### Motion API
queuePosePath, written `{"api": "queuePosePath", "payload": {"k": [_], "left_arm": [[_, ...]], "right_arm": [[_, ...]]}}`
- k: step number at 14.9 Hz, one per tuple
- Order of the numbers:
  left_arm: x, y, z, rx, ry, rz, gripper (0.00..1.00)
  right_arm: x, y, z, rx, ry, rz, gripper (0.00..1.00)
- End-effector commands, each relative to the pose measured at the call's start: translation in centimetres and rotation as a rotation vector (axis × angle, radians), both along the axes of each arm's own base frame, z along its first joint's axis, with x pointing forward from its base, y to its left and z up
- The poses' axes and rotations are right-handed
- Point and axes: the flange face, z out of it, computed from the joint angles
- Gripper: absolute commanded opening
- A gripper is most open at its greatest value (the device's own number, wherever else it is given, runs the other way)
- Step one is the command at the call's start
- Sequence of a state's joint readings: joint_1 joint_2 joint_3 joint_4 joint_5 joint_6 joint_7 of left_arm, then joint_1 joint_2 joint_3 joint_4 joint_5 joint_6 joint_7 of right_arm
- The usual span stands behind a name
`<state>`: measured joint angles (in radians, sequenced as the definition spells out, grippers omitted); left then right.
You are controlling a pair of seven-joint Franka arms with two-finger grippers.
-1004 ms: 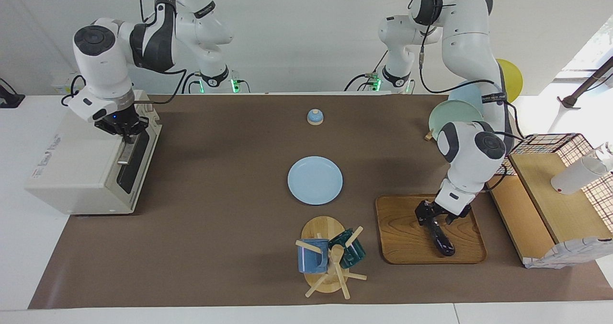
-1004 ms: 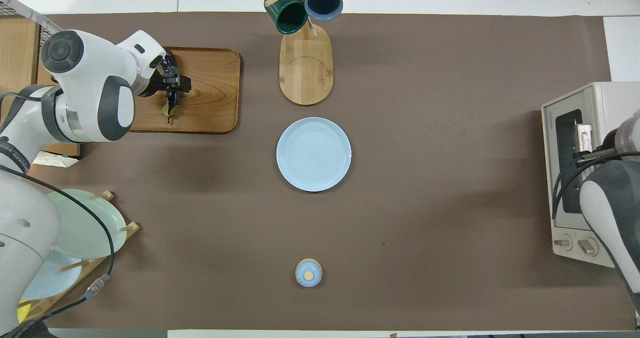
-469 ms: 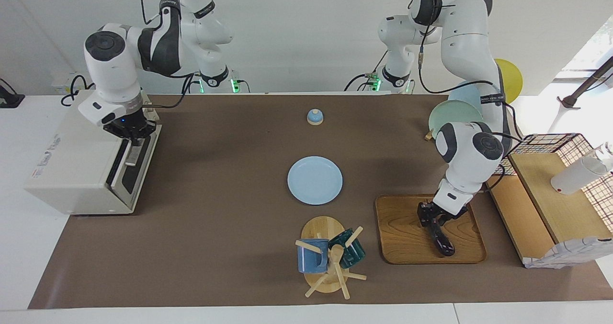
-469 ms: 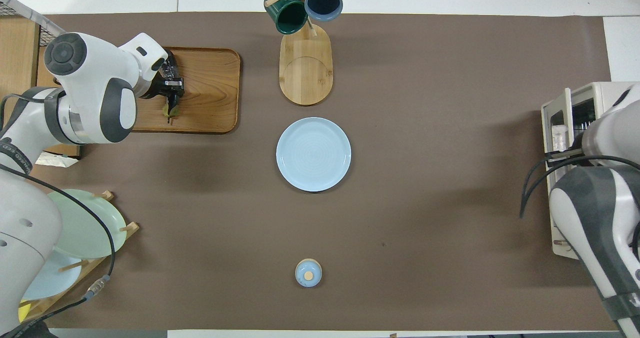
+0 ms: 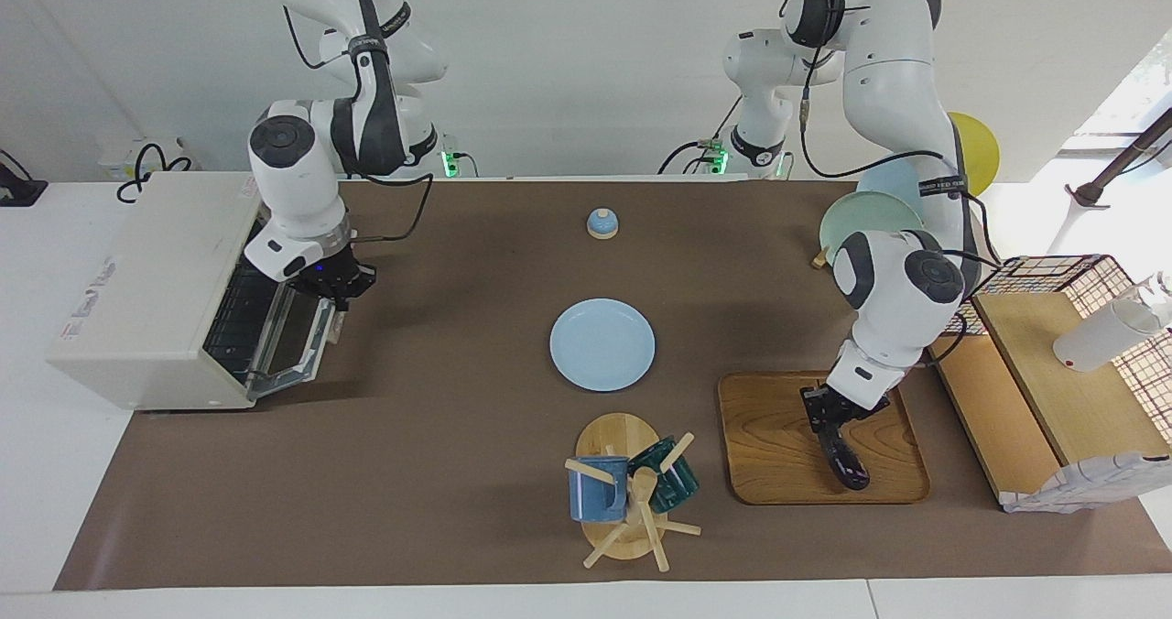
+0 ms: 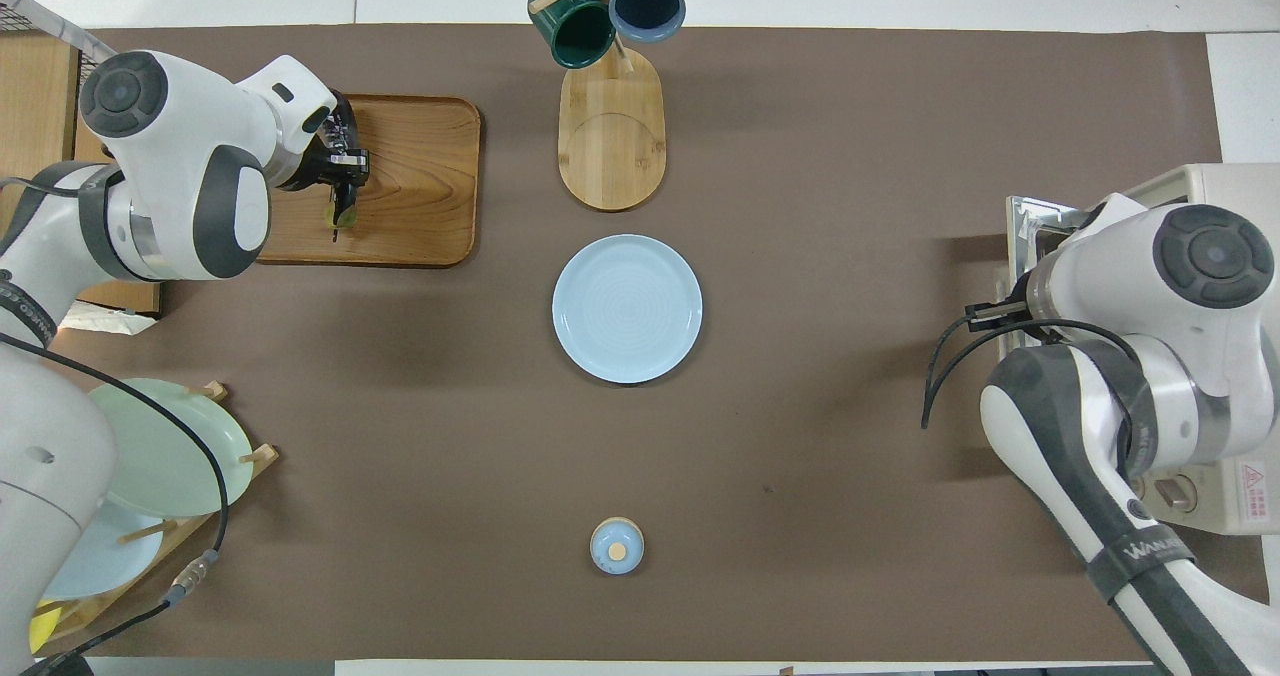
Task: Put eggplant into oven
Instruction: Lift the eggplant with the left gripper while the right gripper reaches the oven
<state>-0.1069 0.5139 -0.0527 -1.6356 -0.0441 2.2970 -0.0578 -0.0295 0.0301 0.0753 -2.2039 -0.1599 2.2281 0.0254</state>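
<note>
1. Nearest the robots, a small blue bell [image 5: 602, 223] stands on the brown mat and plays no part in the task.
2. Toward the right arm's end of the table, the oven [image 5: 156, 294] is seen with its glass door [image 5: 295, 340] pulled well down, so that the wire rack inside is exposed; the opening step is judged to be all but done.
3. The right gripper [image 5: 341, 300] is found at the door's handle edge, its fingertips pressed together; it appears to be pushing the door down, though the contact itself is hidden by the wrist in the overhead view.
4. At the middle of the table, a light blue plate [image 5: 602, 344] lies bare and untouched.
5. Farther out, toward the left arm's end, the eggplant [image 5: 844, 455] is seen lying on the wooden tray [image 5: 769, 450], its stem end pointing toward the robots. It has not yet been lifted.
6. The left gripper [image 5: 827, 418] is lowered onto the eggplant's stem end, and its fingers are pinched on the purple body there; the grasp is judged to be made.
7. Farthest from the robots, a mug stand [image 5: 626, 491] with a blue and a green mug is left alone.
8. What is left, by this reading: the eggplant is to be raised off the tray, carried over the plate to the oven's end of the table, laid on the rack and released. Whether the door is then to be closed is not stated by the task.
</note>
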Motion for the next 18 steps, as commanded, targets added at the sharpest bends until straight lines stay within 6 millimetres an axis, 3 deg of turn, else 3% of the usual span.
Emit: {"api": "queuePosePath", "payload": {"k": [1,3,5,9,14,17,18], "left_arm": [[-2.7,-2.2,6.2,0.004,0.055,0.027,0.0],[-4.5,-5.7,8.7,-0.024,0.093,0.051,0.0],[-6.6,-9.5,10.7,-0.046,0.114,0.059,0.0],[-12.1,-18.7,10.6,-0.041,0.156,0.084,0.0],[-20.0,-26.6,5.2,-0.103,0.093,0.025,0.0],[-21.0,-29.3,2.2,-0.111,0.085,0.016,0.0],[-21.1,-30.1,0.8,-0.118,0.076,0.017,0.0]], "right_arm": [[0.1,-1.2,-0.9,-0.01,-0.025,-0.023,0.0],[-0.4,-1.2,-1.6,-0.008,-0.023,-0.02,0.0],[-0.6,-1.4,-3.7,0.002,-0.029,-0.019,0.0],[-0.7,-0.2,-4.0,0.03,-0.025,-0.061,0.0],[-0.8,1.0,-3.9,0.091,-0.007,-0.129,0.0],[0.4,1.9,-1.6,0.083,0.029,-0.119,0.0],[0.7,2.6,-0.5,0.079,0.041,-0.113,0.21]]}}
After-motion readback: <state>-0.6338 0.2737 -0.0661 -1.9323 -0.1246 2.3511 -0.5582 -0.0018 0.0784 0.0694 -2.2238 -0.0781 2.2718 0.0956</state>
